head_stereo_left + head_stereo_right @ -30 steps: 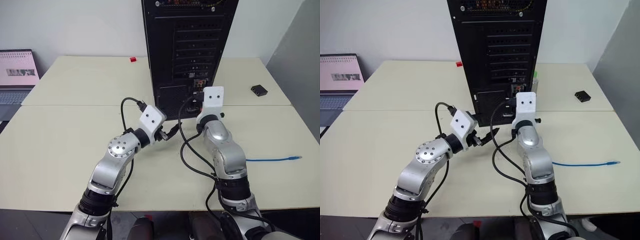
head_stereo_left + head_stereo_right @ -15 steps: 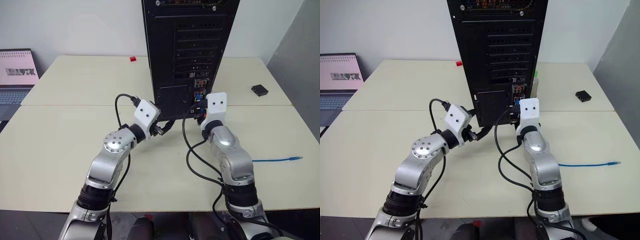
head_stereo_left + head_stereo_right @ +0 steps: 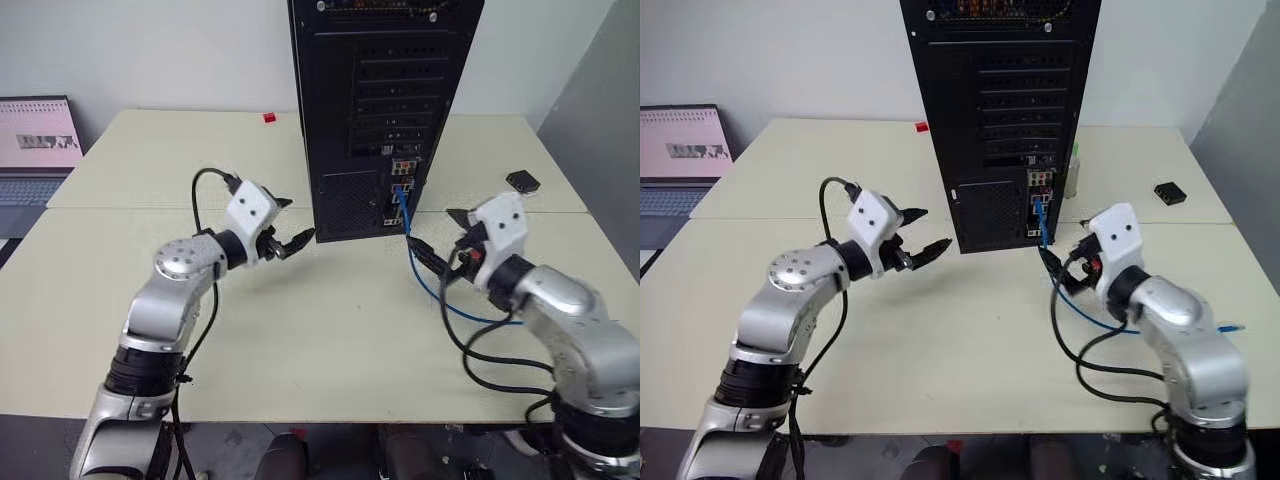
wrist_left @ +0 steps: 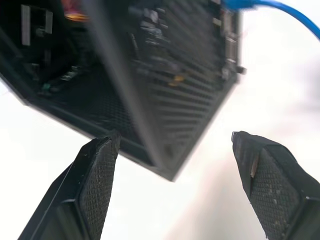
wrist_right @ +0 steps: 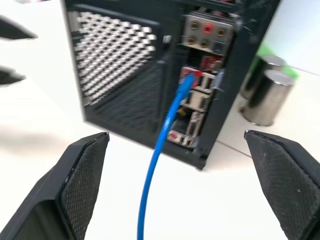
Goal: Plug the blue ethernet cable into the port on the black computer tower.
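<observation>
**Blue cable seated in the tower's rear port**

Blue ethernet cable [image 5: 165, 125] runs up from the table into the port [image 5: 189, 76] in the connector strip on the black computer tower [image 3: 385, 110], at the upper centre of the head view. From there it droops to the cream table [image 3: 300, 330] and curves toward the lower right. The right gripper [image 3: 440, 240] hovers just right of the cable with its fingers spread wide and nothing between them. The left gripper [image 3: 285, 225], left of the tower's base, is likewise spread and empty. Perforated metal mesh covers the tower's lower rear panel. Two dull metal cylinders [image 5: 265, 92] stand beside the tower. A small black box [image 3: 520, 181] lies at right, a laptop [image 3: 35, 150] at far left.
</observation>
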Robot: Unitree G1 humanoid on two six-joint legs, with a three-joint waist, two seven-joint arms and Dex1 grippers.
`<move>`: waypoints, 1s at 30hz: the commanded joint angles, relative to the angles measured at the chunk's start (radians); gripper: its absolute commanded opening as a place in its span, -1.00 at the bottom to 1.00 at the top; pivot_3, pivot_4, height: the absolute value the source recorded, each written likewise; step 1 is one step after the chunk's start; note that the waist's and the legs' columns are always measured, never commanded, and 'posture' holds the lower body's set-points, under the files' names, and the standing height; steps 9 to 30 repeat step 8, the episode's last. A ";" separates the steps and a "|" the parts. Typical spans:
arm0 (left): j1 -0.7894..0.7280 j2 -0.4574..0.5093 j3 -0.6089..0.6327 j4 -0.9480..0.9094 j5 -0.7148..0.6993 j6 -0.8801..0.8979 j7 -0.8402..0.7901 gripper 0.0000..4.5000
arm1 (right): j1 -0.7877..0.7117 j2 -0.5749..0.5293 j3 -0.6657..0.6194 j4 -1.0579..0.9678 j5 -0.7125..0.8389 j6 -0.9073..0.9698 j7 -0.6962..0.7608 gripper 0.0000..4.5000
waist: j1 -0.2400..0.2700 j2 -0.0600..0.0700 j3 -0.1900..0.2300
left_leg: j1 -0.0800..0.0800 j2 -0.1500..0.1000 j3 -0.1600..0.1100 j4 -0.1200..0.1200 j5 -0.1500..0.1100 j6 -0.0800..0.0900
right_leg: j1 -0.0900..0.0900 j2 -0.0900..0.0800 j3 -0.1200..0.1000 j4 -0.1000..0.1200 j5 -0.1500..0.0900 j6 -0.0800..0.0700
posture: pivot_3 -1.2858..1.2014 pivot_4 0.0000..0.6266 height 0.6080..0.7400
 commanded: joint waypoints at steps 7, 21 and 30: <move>-0.022 0.061 0.038 -0.029 -0.097 0.012 -0.130 0.69 | 0.003 -0.132 -0.094 0.005 0.136 -0.027 0.114 0.99 | -0.002 -0.001 0.001 | 0.000 0.000 0.000 0.000 0.000 0.000 | 0.000 0.000 0.000 0.000 0.000 0.000 | 0.03 -0.52 1.00; -0.020 0.062 0.040 -0.034 -0.106 0.014 -0.137 0.69 | 0.002 -0.136 -0.091 0.010 0.139 -0.031 0.113 0.99 | -0.002 -0.001 0.001 | 0.000 0.000 0.000 0.000 0.000 0.000 | 0.000 0.000 0.000 0.000 0.000 0.000 | 0.03 -0.52 1.00; -0.020 0.062 0.040 -0.034 -0.106 0.014 -0.137 0.69 | 0.002 -0.136 -0.091 0.010 0.139 -0.031 0.113 0.99 | -0.002 -0.001 0.001 | 0.000 0.000 0.000 0.000 0.000 0.000 | 0.000 0.000 0.000 0.000 0.000 0.000 | 0.03 -0.52 1.00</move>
